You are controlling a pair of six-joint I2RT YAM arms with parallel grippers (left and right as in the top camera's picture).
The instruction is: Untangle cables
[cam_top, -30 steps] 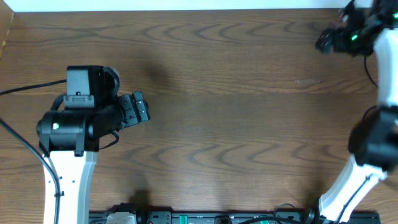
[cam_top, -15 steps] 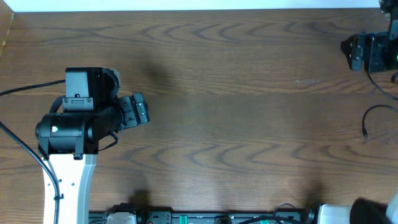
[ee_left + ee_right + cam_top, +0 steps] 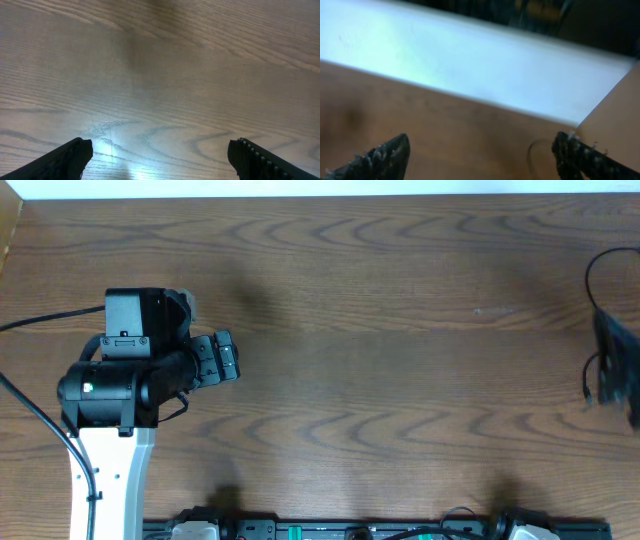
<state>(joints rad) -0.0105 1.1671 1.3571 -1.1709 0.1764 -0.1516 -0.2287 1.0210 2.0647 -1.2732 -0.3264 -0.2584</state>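
A thin black cable strand (image 3: 587, 377) with a small plug end lies at the table's right edge. Another thin black loop (image 3: 590, 268) curves above it near the back right corner. My right gripper (image 3: 616, 358) is a blurred dark shape right beside them. In the right wrist view its fingers (image 3: 480, 159) are spread wide and empty, with a faint thin cable loop (image 3: 531, 154) on the wood by the right finger. My left gripper (image 3: 224, 357) is far off on the left side. Its fingers (image 3: 160, 157) are open over bare wood.
The table's back edge meets a white surface (image 3: 470, 60). A wooden side panel (image 3: 615, 110) stands at the right. Thicker black cords (image 3: 30, 405) run from the left arm. A rail of hardware (image 3: 350, 530) lines the front edge.
My right arm has swung from the back right corner forward along the right edge, now blurred. The thin strands at the right edge have come into view. The left arm has not moved.
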